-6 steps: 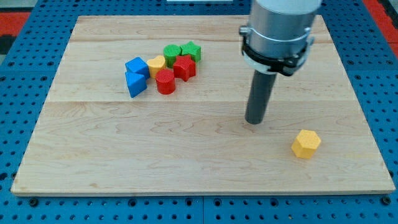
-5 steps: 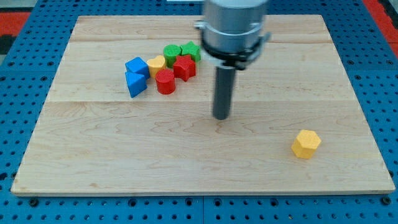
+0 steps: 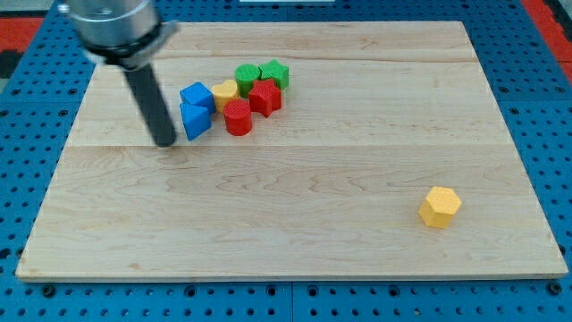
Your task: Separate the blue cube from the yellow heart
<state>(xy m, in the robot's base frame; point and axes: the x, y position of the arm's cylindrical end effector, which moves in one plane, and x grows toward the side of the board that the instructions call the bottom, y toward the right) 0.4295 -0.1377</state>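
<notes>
The blue cube [image 3: 197,95] sits in a cluster at the board's upper left, touching the yellow heart [image 3: 225,91] on its right. A second blue block [image 3: 195,120] lies just below the cube. My tip [image 3: 166,141] rests on the board just left of that lower blue block, a small gap apart, and below-left of the blue cube.
The cluster also holds a red cylinder [image 3: 238,117], a red star-like block [image 3: 264,97], a green cylinder [image 3: 248,76] and a green star-like block [image 3: 274,72]. A yellow hexagon block [image 3: 440,207] lies alone at the lower right. The wooden board [image 3: 295,224] sits on a blue pegboard.
My tip has swept from the board's right-centre across to the left, ending just left of the blue blocks. No block has moved.
</notes>
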